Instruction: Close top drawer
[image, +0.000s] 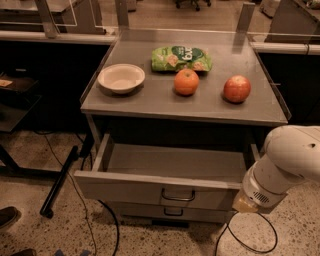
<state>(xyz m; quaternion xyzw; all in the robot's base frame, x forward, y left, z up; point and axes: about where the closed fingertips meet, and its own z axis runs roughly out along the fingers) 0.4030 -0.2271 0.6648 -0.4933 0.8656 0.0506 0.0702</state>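
The top drawer (150, 186) is a wide shallow grey drawer under the table top. It stands pulled out and its inside is empty. Its dark bow handle (178, 196) is at the centre of the front panel. My white arm (285, 162) reaches in from the right. My gripper (245, 204) is at the right end of the drawer's front panel, mostly hidden behind the wrist. A lower drawer (170, 214) with a smaller handle shows just beneath.
On the grey table top (150, 102) lie a white bowl (121, 78), a green snack bag (181, 58), an orange (186, 82) and a red apple (236, 88). Cables (82, 210) trail on the speckled floor. A dark stand leg (60, 182) is at the left.
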